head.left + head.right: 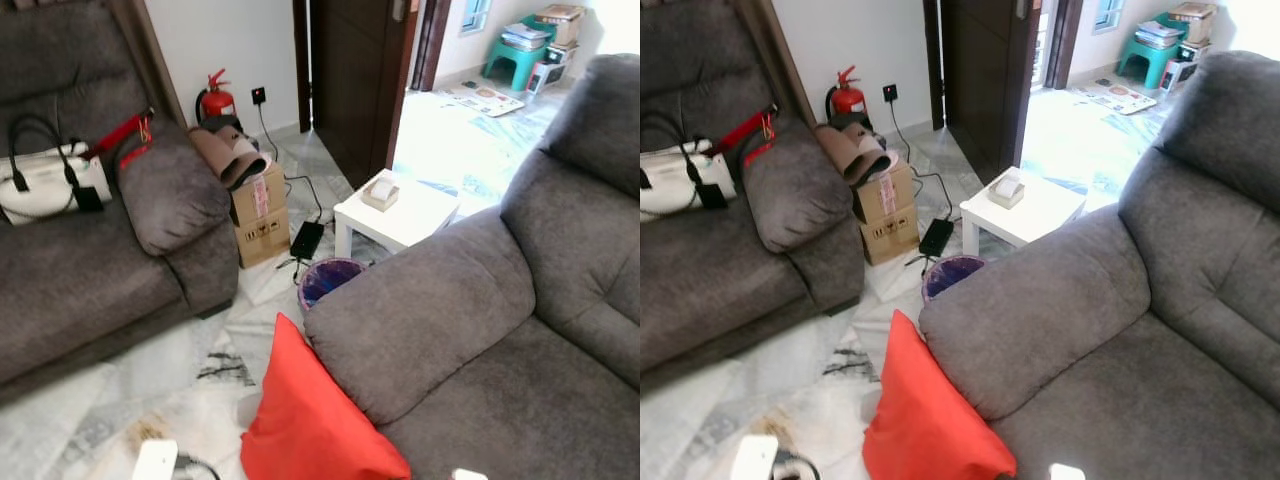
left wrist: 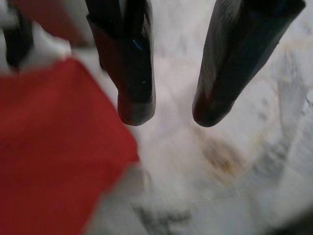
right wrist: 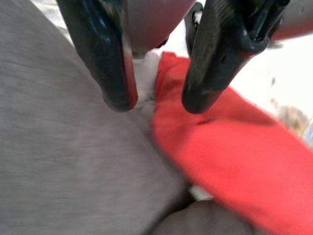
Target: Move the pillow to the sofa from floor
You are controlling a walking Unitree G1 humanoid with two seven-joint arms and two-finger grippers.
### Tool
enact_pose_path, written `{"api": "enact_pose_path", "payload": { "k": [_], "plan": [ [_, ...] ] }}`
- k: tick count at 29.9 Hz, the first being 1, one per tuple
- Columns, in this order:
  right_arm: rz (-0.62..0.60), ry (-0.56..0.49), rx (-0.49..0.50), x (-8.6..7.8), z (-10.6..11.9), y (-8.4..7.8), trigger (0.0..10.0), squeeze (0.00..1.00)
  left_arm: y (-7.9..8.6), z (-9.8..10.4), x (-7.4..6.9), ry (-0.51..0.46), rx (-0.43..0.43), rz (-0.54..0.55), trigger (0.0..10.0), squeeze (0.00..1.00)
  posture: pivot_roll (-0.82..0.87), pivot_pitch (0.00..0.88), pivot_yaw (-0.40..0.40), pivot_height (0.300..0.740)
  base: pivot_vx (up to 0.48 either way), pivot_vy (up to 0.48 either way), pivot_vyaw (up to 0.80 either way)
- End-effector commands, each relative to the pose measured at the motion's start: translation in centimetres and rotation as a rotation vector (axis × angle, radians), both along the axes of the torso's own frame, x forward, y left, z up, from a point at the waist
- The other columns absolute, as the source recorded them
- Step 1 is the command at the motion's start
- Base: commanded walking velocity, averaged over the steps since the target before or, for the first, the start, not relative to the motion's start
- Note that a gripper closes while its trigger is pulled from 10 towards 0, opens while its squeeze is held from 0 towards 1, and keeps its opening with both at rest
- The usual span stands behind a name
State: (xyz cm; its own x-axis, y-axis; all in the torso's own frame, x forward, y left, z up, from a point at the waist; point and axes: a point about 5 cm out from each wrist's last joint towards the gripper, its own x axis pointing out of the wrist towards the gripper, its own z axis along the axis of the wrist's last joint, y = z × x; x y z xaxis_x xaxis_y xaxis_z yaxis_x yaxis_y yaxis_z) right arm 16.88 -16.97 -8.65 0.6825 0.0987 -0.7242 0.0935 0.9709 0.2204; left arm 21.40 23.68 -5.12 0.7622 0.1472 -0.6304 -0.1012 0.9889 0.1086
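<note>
A red pillow [image 1: 310, 420] stands on the marble floor, leaning against the armrest of the grey sofa [image 1: 480, 330] on the right. In the left wrist view my left gripper [image 2: 171, 115] hangs open over the pale floor, and the pillow [image 2: 54, 156] lies just beside its fingers. In the right wrist view my right gripper [image 3: 156, 100] is open above the place where the sofa armrest [image 3: 63, 147] meets the pillow [image 3: 234, 152]. Nothing is between the fingers of either gripper.
A second grey sofa [image 1: 90, 270] on the left holds a white handbag [image 1: 45, 185]. Between the sofas are a cardboard box [image 1: 260, 215], a purple waste bin [image 1: 328, 278], a white side table [image 1: 395, 215] and floor cables [image 1: 300, 195]. A fire extinguisher [image 1: 215, 100] stands by the wall.
</note>
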Motion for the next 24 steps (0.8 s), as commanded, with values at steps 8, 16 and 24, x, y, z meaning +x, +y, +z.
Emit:
{"api": "enact_pose_path", "payload": {
  "k": [8,16,24],
  "plan": [
    [0.013,0.011,0.008,-1.1,-0.4,0.5,10.0,0.00,1.0,0.8,0.3,-0.079,0.021,0.035,10.0,0.00,0.08,0.117,0.048,0.740,0.000,0.000,0.60],
    [-0.026,-0.034,0.034,-1.1,-0.3,0.5,10.0,0.00,0.7,1.9,1.2,-0.185,0.026,0.009,10.0,0.00,0.07,0.120,0.052,0.740,0.000,0.000,0.20],
    [-0.120,-0.245,0.068,0.3,1.3,0.0,10.0,0.00,0.3,6.4,4.5,-0.437,0.097,-0.148,10.0,0.00,0.08,0.112,0.056,0.740,0.000,0.000,0.00]
  ]
}}
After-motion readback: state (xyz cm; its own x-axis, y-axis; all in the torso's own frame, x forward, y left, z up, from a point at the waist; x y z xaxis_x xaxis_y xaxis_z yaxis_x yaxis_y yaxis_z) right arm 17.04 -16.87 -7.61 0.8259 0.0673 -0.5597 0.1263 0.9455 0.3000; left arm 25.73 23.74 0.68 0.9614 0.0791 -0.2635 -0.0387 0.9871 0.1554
